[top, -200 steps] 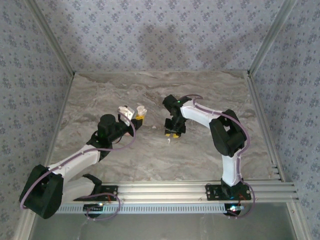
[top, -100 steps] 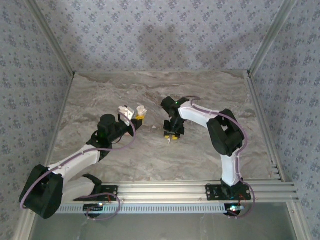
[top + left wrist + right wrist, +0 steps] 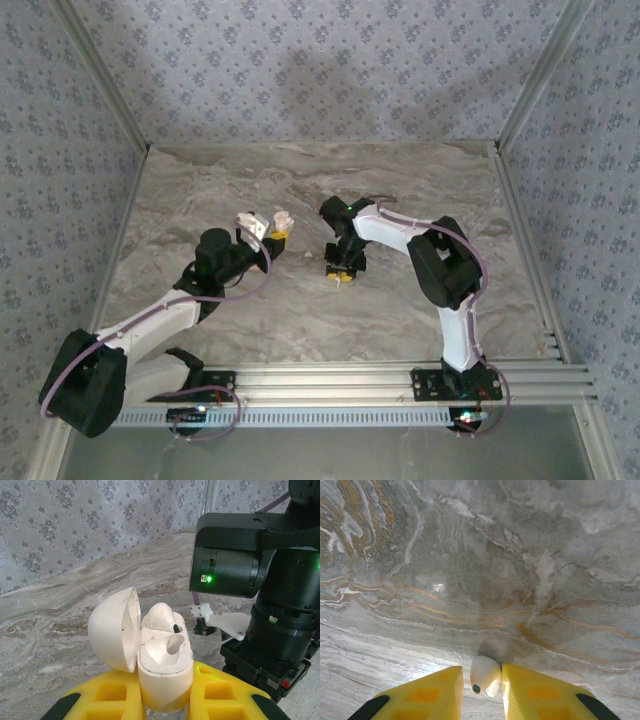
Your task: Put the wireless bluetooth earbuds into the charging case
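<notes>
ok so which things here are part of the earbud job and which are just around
Job: cream-white open clamshell charging case in left tool; small white earbud between fingers of right tool.
Just around: grey marble-look tabletop; patterned wallpaper walls; aluminium frame rails.

Charging case: cream-white, rounded, upright, open, clamped btw the yellow pads of left tool. Lid is swung out to case's left on its hinge. Seated earbud, white w/ a dark dot, sits in case's far well, w/ a hollow well nearer the camera. Loose earbud: small, white, dark spot at tip, on tabletop right of case and apart from it, btw right tool pads. Contact unclear.
</notes>
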Robot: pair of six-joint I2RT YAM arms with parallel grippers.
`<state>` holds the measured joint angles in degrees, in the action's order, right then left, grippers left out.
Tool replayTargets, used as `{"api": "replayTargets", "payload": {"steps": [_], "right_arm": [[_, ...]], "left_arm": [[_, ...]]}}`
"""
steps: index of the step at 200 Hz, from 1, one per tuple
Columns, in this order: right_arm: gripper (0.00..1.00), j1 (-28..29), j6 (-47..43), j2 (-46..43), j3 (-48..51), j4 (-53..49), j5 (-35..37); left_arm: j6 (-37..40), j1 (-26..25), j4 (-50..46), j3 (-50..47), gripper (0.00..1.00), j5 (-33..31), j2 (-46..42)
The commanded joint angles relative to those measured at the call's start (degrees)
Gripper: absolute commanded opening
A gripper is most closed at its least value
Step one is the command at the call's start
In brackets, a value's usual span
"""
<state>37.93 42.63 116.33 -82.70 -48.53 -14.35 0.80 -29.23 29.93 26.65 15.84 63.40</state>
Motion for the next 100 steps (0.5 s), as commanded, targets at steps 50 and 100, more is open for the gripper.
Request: {"api": "replayTargets", "payload": {"steps": [50,100], "right_arm": [[0.24,0.5,-0.5,2.0,-1.1,-0.2,0.9],[0.21,0.5,-0.8,1.9,-0.9,0.5,1.9]], "left_arm": [[0.2,0.4,0.1,-0.1,0.14,0.9,-1.4],[0.6,0.5,-0.3,0.0,0.14,1.1,-1.4]]}}
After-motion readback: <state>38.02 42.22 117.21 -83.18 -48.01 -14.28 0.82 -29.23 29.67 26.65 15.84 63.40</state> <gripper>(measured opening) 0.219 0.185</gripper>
